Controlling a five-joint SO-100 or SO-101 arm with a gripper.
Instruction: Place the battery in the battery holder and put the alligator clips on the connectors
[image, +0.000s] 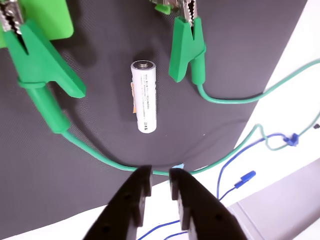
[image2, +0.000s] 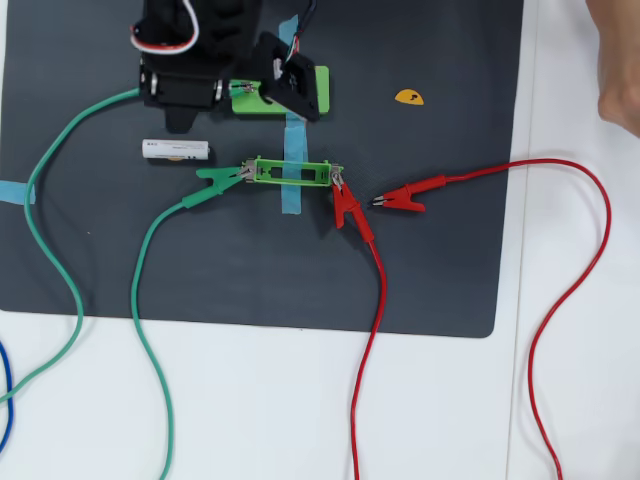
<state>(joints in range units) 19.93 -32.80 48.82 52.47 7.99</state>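
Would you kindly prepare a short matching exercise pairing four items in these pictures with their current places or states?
Items:
1. white-and-silver cylindrical battery
2. narrow bright green plastic battery holder
3. loose red rubber-sleeved alligator clip
4. black two-finger pincer

States:
A. empty, clips at both ends
B. lying on the dark mat, outside the holder
C. unattached, right of the holder in the overhead view
D. holding nothing

Pairs: 1-B, 2-A, 3-C, 4-D

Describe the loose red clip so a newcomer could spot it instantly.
Overhead view: on the dark mat, find the narrow green battery holder at the blue tape. The loose red clip lies flat right of it; unlike the other red clip, its jaws bite nothing.
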